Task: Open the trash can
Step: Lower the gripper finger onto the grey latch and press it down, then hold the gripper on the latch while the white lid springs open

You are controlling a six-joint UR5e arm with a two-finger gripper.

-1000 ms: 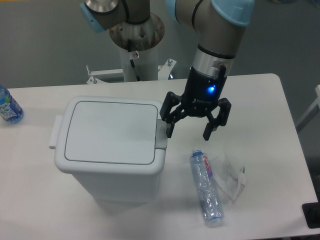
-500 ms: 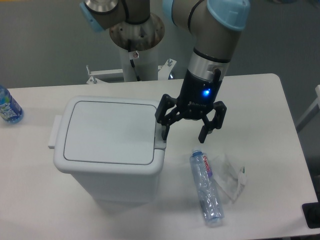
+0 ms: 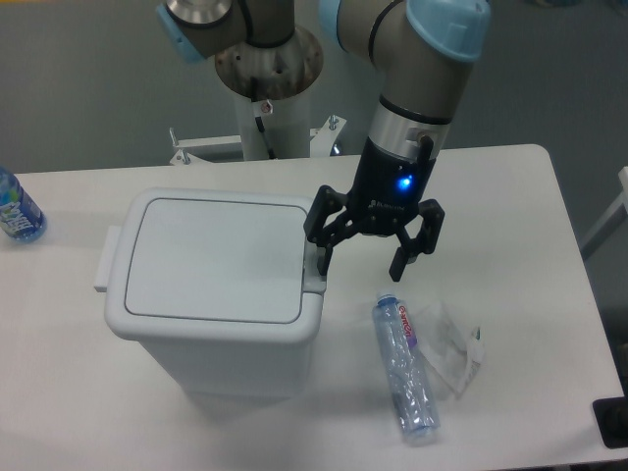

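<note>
The trash can (image 3: 211, 294) is a light-grey rectangular bin standing on the white table, left of centre. Its flat lid (image 3: 216, 257) lies shut. A darker grey push-button tab (image 3: 314, 267) sits on its right rim. My gripper (image 3: 361, 261) hangs open just right of the bin, pointing down. Its left finger (image 3: 324, 257) is over the tab, at or very near it; contact cannot be told. Its right finger (image 3: 402, 263) hangs over bare table. Nothing is between the fingers.
A crushed clear plastic bottle (image 3: 404, 368) lies on the table right of the bin, with a clear plastic wrapper (image 3: 453, 343) beside it. A blue-labelled bottle (image 3: 16, 208) stands at the far left edge. The arm's base pillar (image 3: 267, 78) rises behind the table.
Over the last second my gripper moved only very slightly left, its left finger going from beside the bin's tab to over it. It has held still for the last half second. The lid stays shut.
</note>
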